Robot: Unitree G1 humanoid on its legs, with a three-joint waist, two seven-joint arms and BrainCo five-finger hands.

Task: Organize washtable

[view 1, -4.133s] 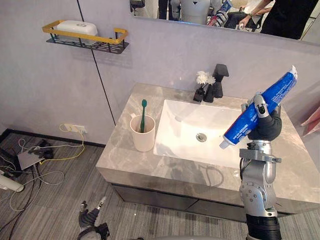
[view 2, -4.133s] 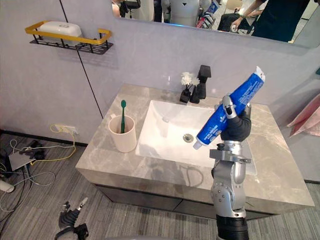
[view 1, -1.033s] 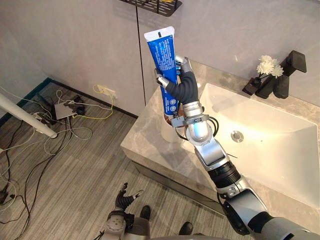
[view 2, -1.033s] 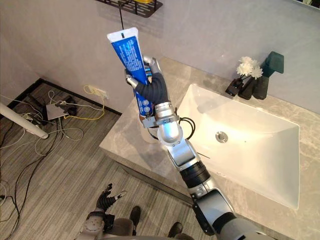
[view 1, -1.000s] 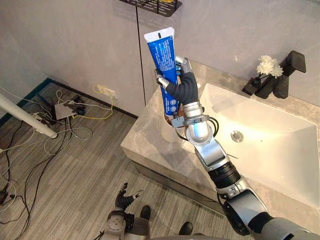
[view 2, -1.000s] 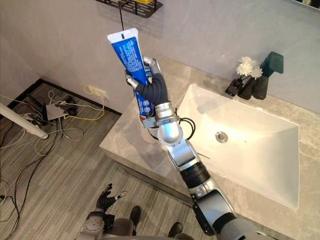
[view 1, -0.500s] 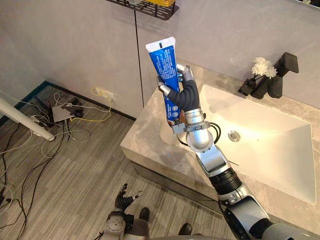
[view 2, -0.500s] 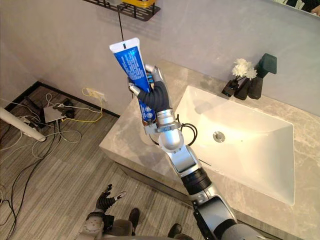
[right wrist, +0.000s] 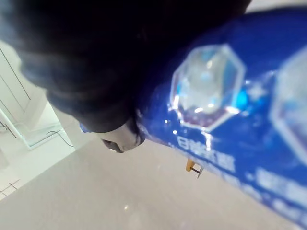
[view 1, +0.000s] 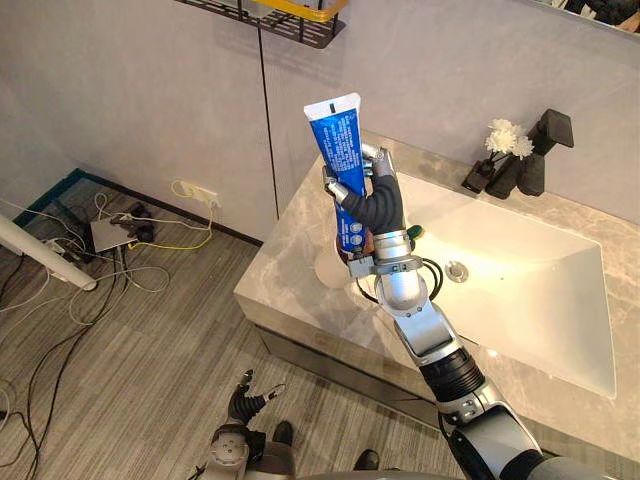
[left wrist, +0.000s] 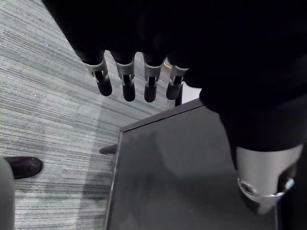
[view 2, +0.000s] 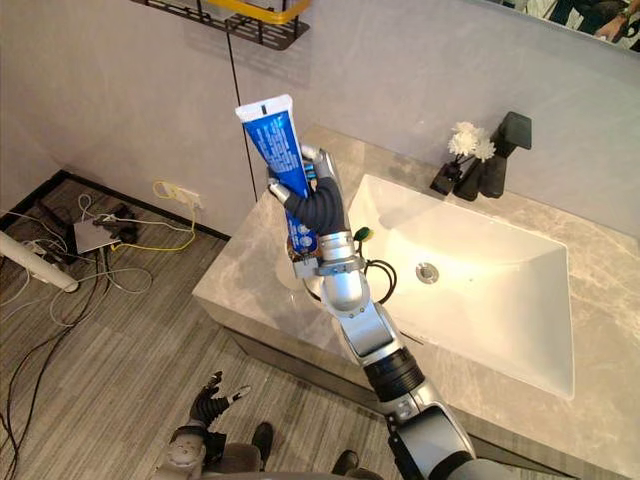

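Risk sits mostly in the final stretch of the placement. The right hand (view 1: pixel 378 205) has its fingers curled round the lower half of a large blue toothpaste tube (view 1: pixel 337 140), held nearly upright with the flat crimped end uppermost, above the left end of the grey marble counter (view 1: pixel 275 295). A cream cup (view 1: pixel 328 272) stands just beneath the wrist, largely hidden by hand and tube, so I judge the tube is meant to go cap-down into it. With the cup's mouth screened, the cap could catch the rim and tip the cup, which is not far from the counter's left edge. A small green tip (view 1: pixel 413 232) shows beside the wrist, probably a toothbrush in the cup, which would crowd the opening and might be knocked. The tall tube could also lean and topple the cup once let go. A white rectangular basin (view 1: pixel 540 300) lies just beside the cup. A black faucet (view 1: pixel 548 140) and white flowers (view 1: pixel 505 133) stand close together at its far rim, with a black-and-yellow wire shelf (view 1: pixel 290 12) on the wall above. The left hand (view 1: pixel 243 395) hangs low by the floor, fingers (left wrist: pixel 127 86) straight, holding nothing.
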